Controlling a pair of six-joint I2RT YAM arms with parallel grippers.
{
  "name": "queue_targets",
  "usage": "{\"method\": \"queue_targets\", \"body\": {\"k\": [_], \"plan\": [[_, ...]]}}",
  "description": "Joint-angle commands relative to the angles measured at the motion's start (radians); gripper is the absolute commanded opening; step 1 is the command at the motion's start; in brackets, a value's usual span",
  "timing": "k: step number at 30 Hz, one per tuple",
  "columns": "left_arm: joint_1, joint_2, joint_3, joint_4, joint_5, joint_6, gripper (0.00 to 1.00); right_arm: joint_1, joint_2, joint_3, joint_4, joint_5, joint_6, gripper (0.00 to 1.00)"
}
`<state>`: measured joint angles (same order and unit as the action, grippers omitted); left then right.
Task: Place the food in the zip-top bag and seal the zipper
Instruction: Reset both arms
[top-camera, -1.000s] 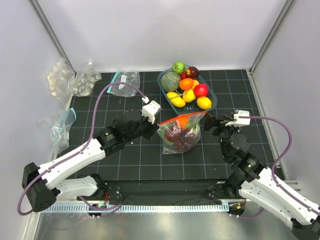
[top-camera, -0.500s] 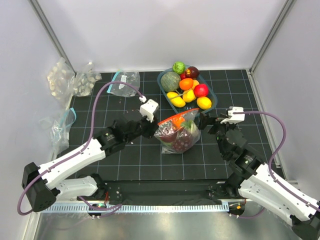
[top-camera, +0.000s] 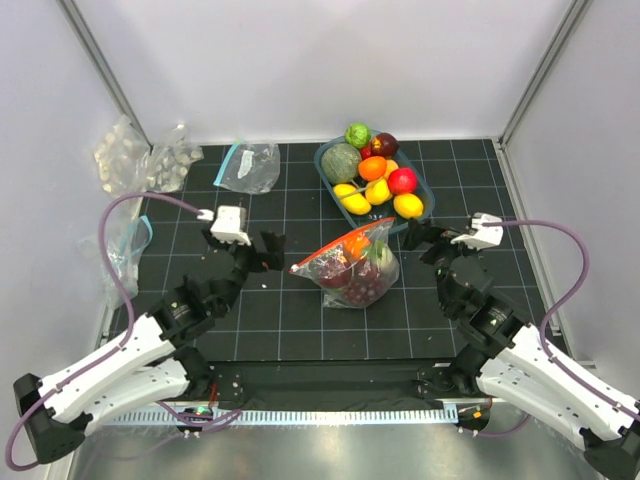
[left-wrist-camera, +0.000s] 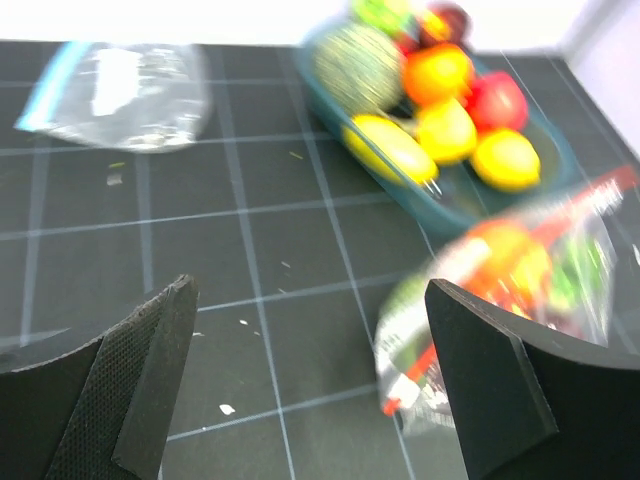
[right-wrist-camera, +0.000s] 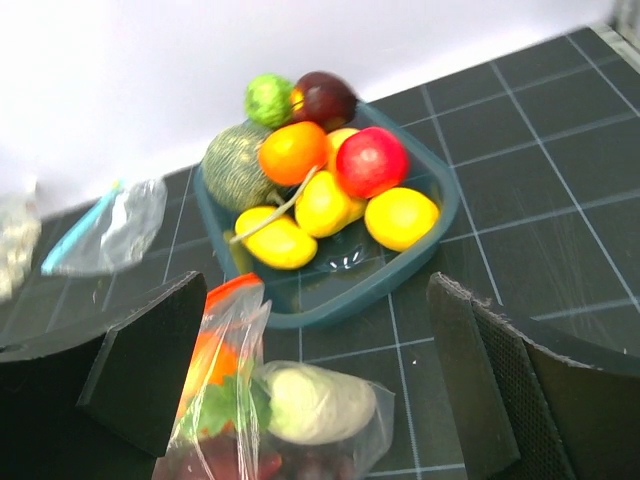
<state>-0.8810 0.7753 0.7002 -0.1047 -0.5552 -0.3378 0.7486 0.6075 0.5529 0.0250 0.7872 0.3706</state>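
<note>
Top external view: the teal basket (top-camera: 428, 200) of fruit (top-camera: 375, 168) sits beyond both grippers. The zip-top bag (top-camera: 345, 270), holding purple grapes (top-camera: 358, 285) and a white vegetable (top-camera: 380, 258), lies between the left gripper (top-camera: 266, 252) and right gripper (top-camera: 420, 243), touching neither. Both are spread and empty. Its zipper (top-camera: 335, 245) runs slanting; whether it is sealed is unclear. Filling looks done, so the next move would be pinching along that strip.

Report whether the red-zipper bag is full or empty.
Partly full: grapes and a white vegetable show through the clear bag. Whether its zipper is sealed, cannot tell.
</note>
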Motion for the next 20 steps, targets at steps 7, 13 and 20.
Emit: {"method": "queue_targets", "body": {"k": [7,13,20], "plan": [[0.007,-0.090,-0.045,0.065,-0.319,-0.141,1.00,-0.002,0.014,0.070,-0.094,0.346,0.257,1.00],[0.007,-0.045,-0.027,0.076,-0.198,-0.109,1.00,-0.002,0.046,0.074,-0.088,0.334,0.254,1.00],[0.007,0.012,-0.007,0.076,-0.144,-0.075,1.00,-0.002,0.092,0.088,-0.091,0.320,0.263,1.00]]}}
